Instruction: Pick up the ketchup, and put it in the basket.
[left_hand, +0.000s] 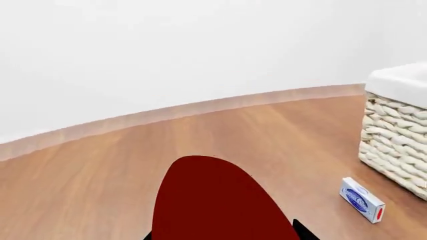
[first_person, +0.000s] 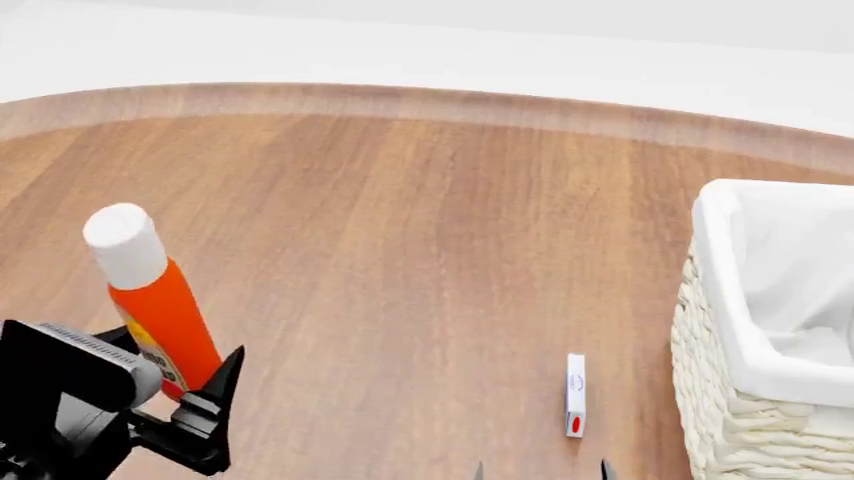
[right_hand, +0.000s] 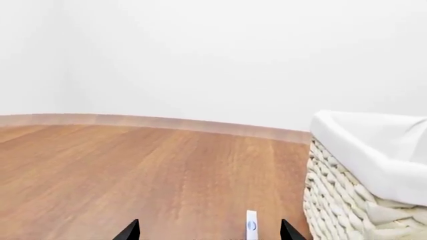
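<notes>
The ketchup (first_person: 163, 315) is an orange-red bottle with a white cap, standing upright at the near left in the head view. My left gripper (first_person: 180, 388) is shut on its lower part. In the left wrist view the ketchup (left_hand: 213, 200) fills the space between the black fingertips (left_hand: 303, 231). The basket (first_person: 727, 290), cream wicker with a white liner, stands at the right. It also shows in the left wrist view (left_hand: 393, 145) and the right wrist view (right_hand: 347, 200). My right gripper (first_person: 542, 470) is open and empty at the near edge, left of the basket (right_hand: 209, 232).
A small white stick with a red dot (first_person: 575, 394) lies on the wooden surface (first_person: 400, 250) just left of the basket; it also shows in the left wrist view (left_hand: 362, 199) and the right wrist view (right_hand: 251, 226). A white wall (first_person: 534, 50) curves round the far edge.
</notes>
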